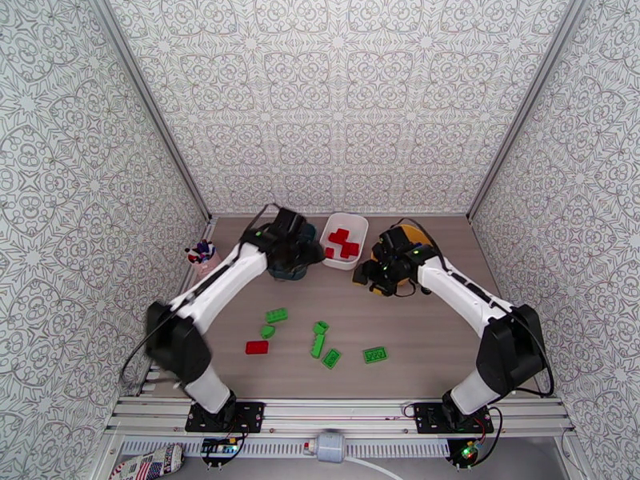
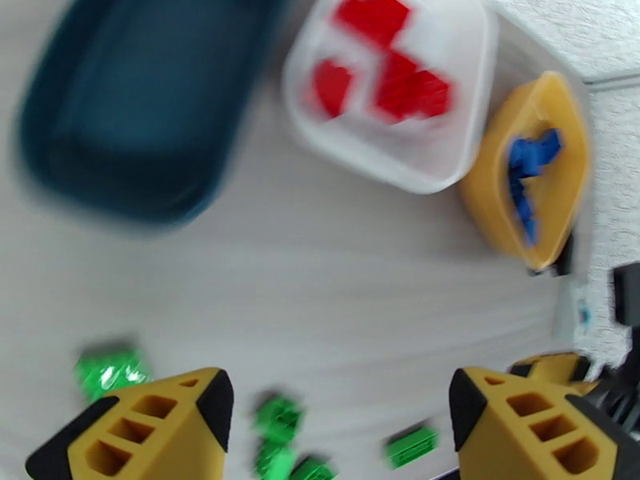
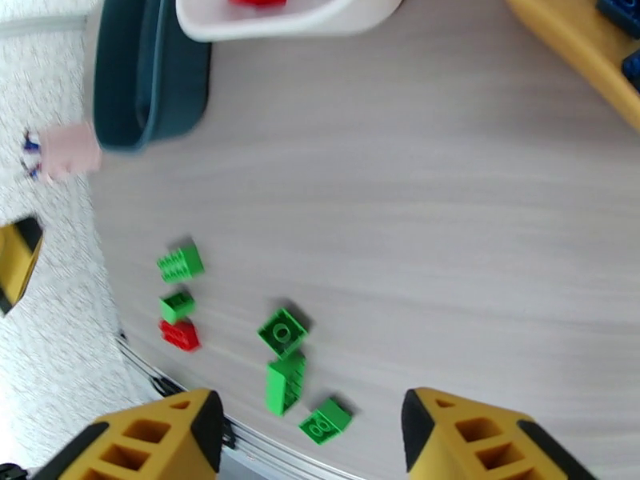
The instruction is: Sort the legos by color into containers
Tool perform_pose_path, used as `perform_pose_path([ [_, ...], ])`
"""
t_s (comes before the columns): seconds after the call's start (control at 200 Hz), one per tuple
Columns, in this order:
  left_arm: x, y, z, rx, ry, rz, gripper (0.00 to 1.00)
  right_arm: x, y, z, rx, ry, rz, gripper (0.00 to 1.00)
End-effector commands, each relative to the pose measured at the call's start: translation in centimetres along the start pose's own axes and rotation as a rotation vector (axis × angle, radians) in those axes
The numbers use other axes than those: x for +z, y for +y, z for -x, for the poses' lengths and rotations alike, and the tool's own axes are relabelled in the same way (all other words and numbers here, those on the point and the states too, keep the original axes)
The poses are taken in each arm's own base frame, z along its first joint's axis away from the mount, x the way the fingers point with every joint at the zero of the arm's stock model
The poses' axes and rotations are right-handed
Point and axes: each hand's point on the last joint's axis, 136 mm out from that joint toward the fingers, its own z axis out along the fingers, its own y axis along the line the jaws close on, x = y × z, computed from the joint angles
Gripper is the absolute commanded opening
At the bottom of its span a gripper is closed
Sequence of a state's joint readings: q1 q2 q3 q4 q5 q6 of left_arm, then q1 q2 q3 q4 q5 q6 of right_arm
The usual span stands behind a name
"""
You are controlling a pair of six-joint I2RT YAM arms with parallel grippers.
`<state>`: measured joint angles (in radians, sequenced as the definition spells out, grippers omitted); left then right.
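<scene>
The left gripper (image 2: pixel 340 410) and right gripper (image 3: pixel 310 418) are hanging open and empty, with red bricks (image 1: pixel 342 243) lying in the white tray (image 1: pixel 358 222), blue bricks (image 2: pixel 528 166) in the yellow tray (image 2: pixel 496 178), and green bricks (image 1: pixel 318 343) plus one red brick (image 1: pixel 257 347) waiting on the table (image 1: pixel 448 314).

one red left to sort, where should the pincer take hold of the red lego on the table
Best across its short width, on the two long sides, coming straight down from above: the red lego lies flat, apart from the nearest green lego.
</scene>
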<state>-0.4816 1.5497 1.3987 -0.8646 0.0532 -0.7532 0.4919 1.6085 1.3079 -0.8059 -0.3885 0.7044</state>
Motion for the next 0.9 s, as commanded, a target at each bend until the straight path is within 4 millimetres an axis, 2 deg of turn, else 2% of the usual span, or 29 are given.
perform_pose_path([
  [0.0, -0.1, 7.0, -4.6, -0.140, 0.027, 0.198, 0.77, 0.3, -0.2, -1.9, -0.064, 0.015, -0.061, 0.64],
  [0.105, -0.7, 10.7, -8.4, -0.280, 0.030, 0.226, 0.77, 1.4, 0.3, -3.2, -0.091, 0.036, -0.074, 0.64],
  [0.2, -1.1, 13.6, -10.9, -0.409, 0.022, 0.244, 0.78, 2.3, 1.0, -4.3, -0.112, 0.056, -0.070, 0.64],
  [0.29, -1.3, 16.1, -12.4, -0.544, 0.002, 0.253, 0.78, 3.0, 1.9, -5.5, -0.146, 0.078, -0.071, 0.64],
  [0.38, -1.0, 17.8, -13.2, -0.671, -0.005, 0.231, 0.78, 3.4, 2.9, -6.4, -0.189, 0.094, -0.085, 0.64],
  [0.545, -0.9, 19.8, -13.5, -0.852, -0.027, 0.234, 0.75, 3.9, 4.2, -7.2, -0.235, 0.109, -0.099, 0.64],
  [0.725, -1.0, 20.9, -13.2, -1.064, -0.061, 0.236, 0.74, 3.7, 4.4, -6.9, -0.244, 0.097, -0.111, 0.64],
  [0.81, -0.6, 21.3, -14.2, -1.185, -0.020, 0.257, 0.68, 3.7, 4.6, -6.7, -0.245, 0.093, -0.112, 0.64],
  [0.895, 0.0, 21.5, -15.8, -1.280, 0.057, 0.287, 0.67, 4.1, 4.7, -6.5, -0.243, 0.095, -0.118, 0.63],
])
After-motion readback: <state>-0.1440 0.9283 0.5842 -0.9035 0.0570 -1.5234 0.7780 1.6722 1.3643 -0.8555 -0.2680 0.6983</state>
